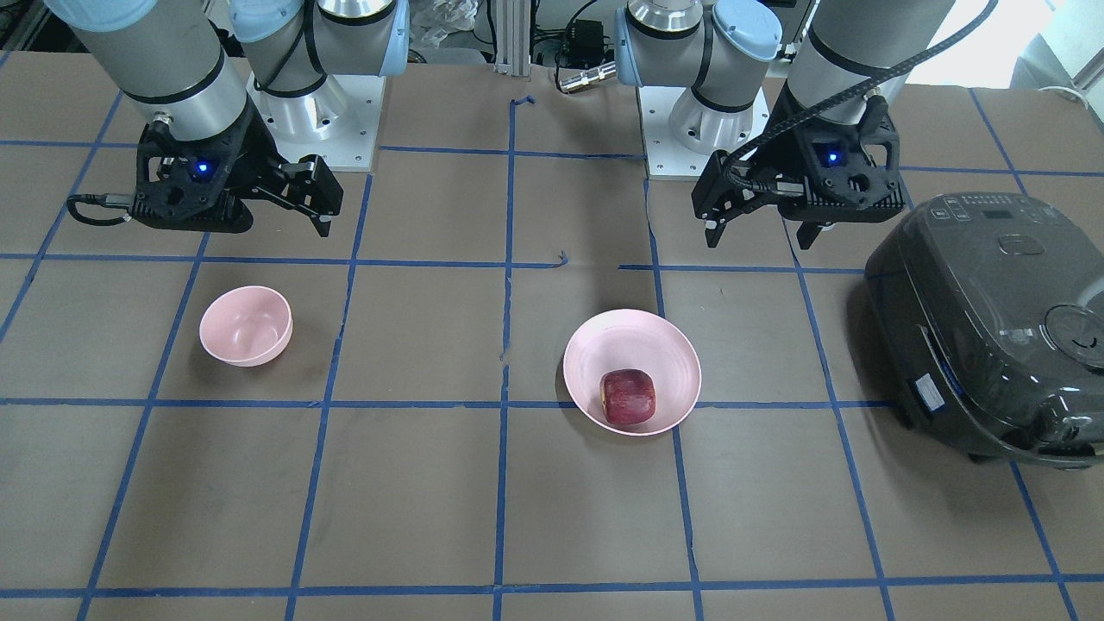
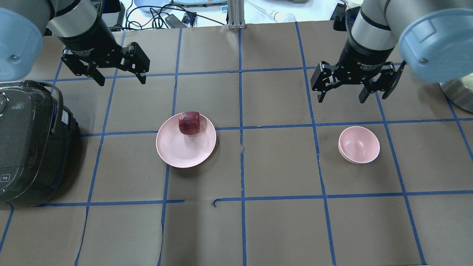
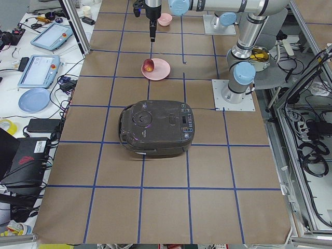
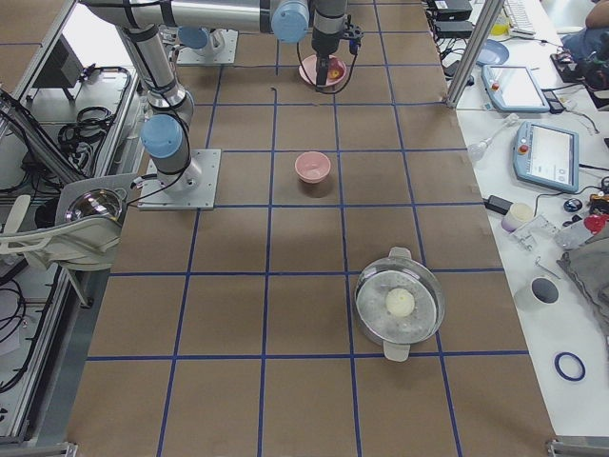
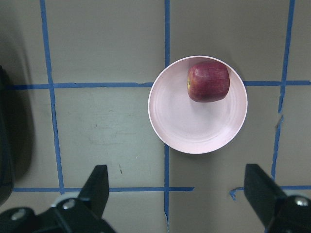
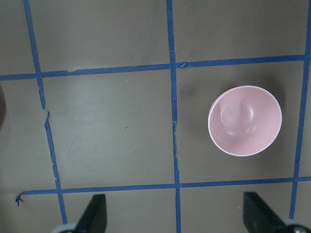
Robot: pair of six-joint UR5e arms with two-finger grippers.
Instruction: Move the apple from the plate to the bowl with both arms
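The dark red apple [image 2: 189, 123] lies on the far edge of the pale pink plate [image 2: 184, 147], left of the table's middle. It also shows in the left wrist view [image 5: 208, 81] on the plate [image 5: 194, 126]. My left gripper [image 2: 122, 79] hangs open and empty above the table, beyond and left of the plate. The small deep pink bowl [image 2: 359, 144] stands empty on the right, and shows in the right wrist view [image 6: 245, 120]. My right gripper [image 2: 342, 96] hangs open and empty above the table just beyond the bowl.
A large dark rice cooker [image 2: 26, 144] stands at the table's left edge, close to the left arm. A metal pot with a glass lid [image 4: 400, 305] stands far off at the right end. Blue tape lines grid the brown table.
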